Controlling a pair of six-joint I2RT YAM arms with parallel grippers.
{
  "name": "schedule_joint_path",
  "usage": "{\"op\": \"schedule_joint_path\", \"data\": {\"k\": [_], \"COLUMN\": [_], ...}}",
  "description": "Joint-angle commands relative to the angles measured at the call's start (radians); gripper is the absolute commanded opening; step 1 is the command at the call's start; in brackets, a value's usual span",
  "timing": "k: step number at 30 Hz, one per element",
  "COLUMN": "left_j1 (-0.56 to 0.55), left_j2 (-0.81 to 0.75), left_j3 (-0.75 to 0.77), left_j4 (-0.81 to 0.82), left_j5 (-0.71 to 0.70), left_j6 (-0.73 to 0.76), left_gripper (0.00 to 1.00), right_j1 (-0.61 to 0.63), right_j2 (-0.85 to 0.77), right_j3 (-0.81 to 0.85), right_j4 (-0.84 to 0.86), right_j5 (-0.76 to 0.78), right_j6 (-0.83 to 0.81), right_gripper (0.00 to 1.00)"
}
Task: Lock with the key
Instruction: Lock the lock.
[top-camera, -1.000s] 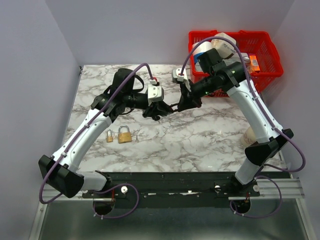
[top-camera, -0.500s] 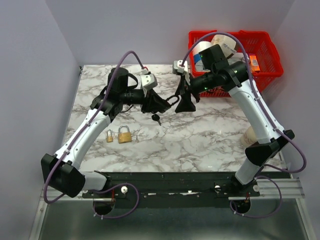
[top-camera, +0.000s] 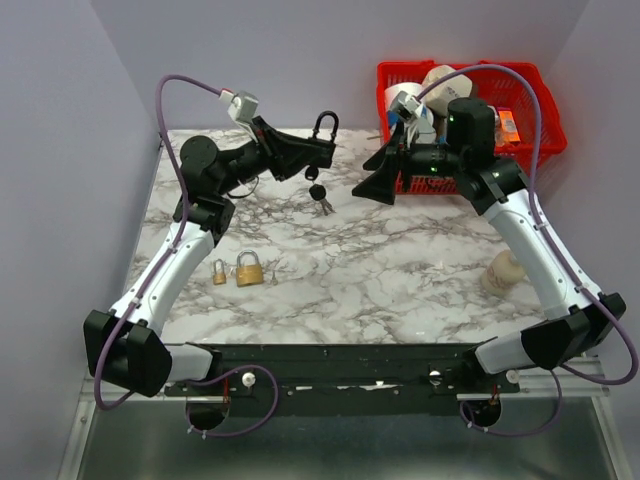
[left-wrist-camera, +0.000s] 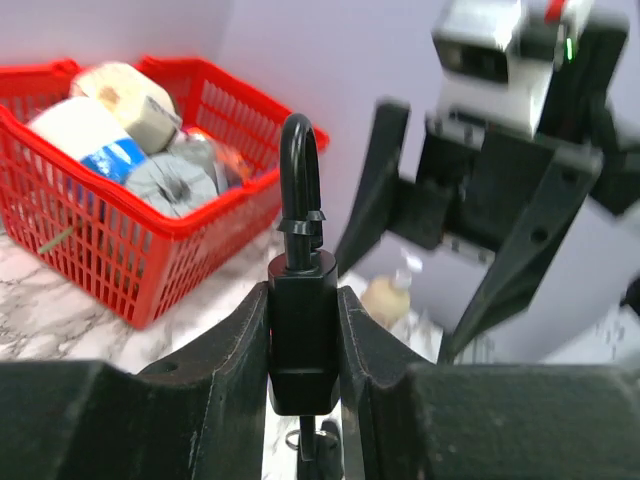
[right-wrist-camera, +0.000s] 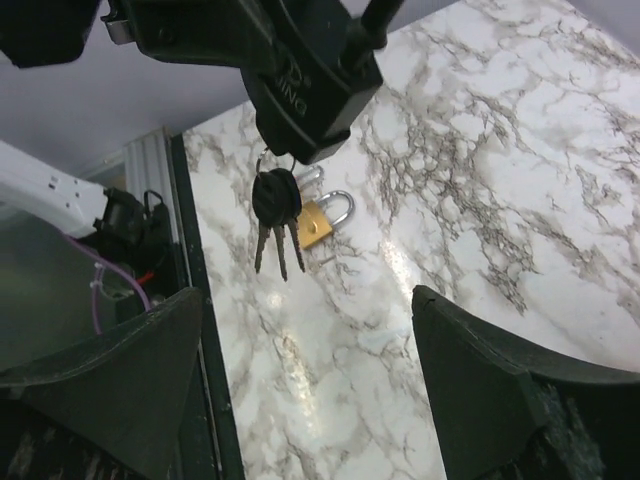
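Nearest to me, on the marble table, two brass padlocks lie side by side in the lower left of the top view. The small one is just left of the bigger one, and nothing of mine touches them. At the right edge of the same view a small pale bottle stands beside my right arm.

Farther back, my left gripper is raised off the table in the upper middle of the frame, clamped on the body of the black padlock. In my left wrist view the lock sits upright in the centre with one of my fingers pressed against each side and its shackle pointing up. Whether the shackle is latched I cannot tell. The key hangs from the underside of that lock as a small bunch of black-headed blades, dangling in the air above the marble. My right wrist view has it in the upper middle, straight below the lock.

My right gripper faces the lock from the right, near it but apart. Its jaws are spread wide and hold nothing.

Farthest back, in the upper right of the top view, the red basket sits behind my right arm, holding paper rolls and other items.
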Motion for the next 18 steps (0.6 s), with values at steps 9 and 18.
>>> {"op": "schedule_joint_path", "data": {"k": [9,18], "left_j1": [-0.03,-0.046], "left_j2": [-0.022,-0.024], "left_j3": [0.005,0.019], "left_j4": [0.325,0.368], "left_j5": [-0.201,-0.155], "left_j6": [-0.293,-0.307], "left_gripper": [0.0,0.0], "right_j1": [0.018,0.064], "right_j2": [0.036,0.06], "right_j3": [-0.105,-0.102], "right_j4": [0.704,0.859], "right_j5": [-0.14,-0.204], "right_j6": [0.514,0.599], "right_gripper": [0.9,0.89]}}
